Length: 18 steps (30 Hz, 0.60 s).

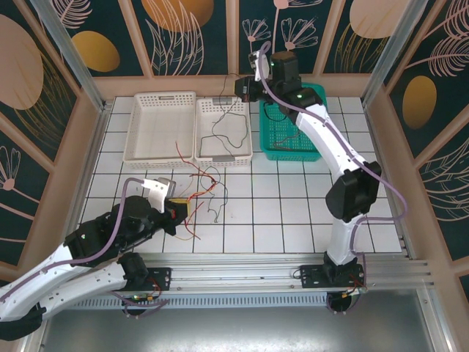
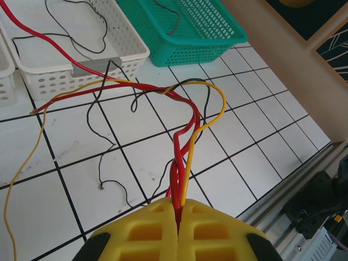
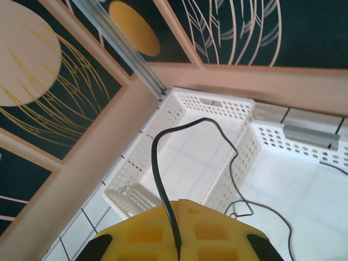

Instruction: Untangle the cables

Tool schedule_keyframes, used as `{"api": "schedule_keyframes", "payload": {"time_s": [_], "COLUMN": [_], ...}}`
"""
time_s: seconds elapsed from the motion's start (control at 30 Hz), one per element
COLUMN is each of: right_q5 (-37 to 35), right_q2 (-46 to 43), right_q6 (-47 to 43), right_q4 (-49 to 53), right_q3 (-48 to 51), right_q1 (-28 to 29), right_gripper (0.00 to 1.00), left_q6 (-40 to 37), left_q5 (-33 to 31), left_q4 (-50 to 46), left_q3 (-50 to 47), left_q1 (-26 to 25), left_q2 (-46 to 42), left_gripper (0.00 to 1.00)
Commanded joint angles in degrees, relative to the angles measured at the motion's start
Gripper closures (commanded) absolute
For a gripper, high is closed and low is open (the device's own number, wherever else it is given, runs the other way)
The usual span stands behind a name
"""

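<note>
**Left gripper**: it is held well above the front-left part of the tiled table. The yellow fingers are pressed together, pinching a twisted bundle of red cables and one yellow cable. The bundle rises from the jaws, loops, and turns back to the left. The red strands run on toward the white baskets, and it cannot be told whether any of them lies inside one. The yellow strand arcs left and trails down across the tiles.

**Right gripper**: it is raised at the back of the cell above the baskets. The fingers are closed on a black cable. The cable arches up from the jaws and drops into the narrow white basket, where it lies in loose bends.

**Other cables:** a thin black strand wanders over the tiles and crosses the red and yellow lines near the loop. A dark strand lies in the green basket.

**Surroundings and obstructions:**
- Three baskets stand in a row along the back: the wide white basket, the narrow one touching it, and the green one just beside that.
- Their walls stand between the loose ends and the open tiles.
- Wooden enclosure walls and an aluminium corner post close in the sides.
- A metal rail runs along the near edge.
</note>
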State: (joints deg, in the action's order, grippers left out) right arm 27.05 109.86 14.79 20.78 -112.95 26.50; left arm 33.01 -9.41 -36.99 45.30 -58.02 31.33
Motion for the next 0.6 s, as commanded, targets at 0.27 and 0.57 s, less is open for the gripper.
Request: {"api": "schedule_keyframes", "payload": {"time_s": [0.27, 0.57], "right_q5": [-4.1, -7.5], "right_q2": [9.9, 17.4], "right_q6": [-2.7, -0.3], "right_q4": [2.2, 9.6], "right_q3": [1.7, -2.9], "right_q1": [4.2, 4.5], "right_gripper": [1.0, 0.99], "left_q6": [-1.1, -1.1], "left_q5": [0.8, 1.0], "left_q4": [2.0, 2.1], "left_q3": [-0.5, -0.6], "left_q1": [0.2, 0.2], "left_q2": [0.0, -0.1], "left_gripper": [1.0, 1.0]}}
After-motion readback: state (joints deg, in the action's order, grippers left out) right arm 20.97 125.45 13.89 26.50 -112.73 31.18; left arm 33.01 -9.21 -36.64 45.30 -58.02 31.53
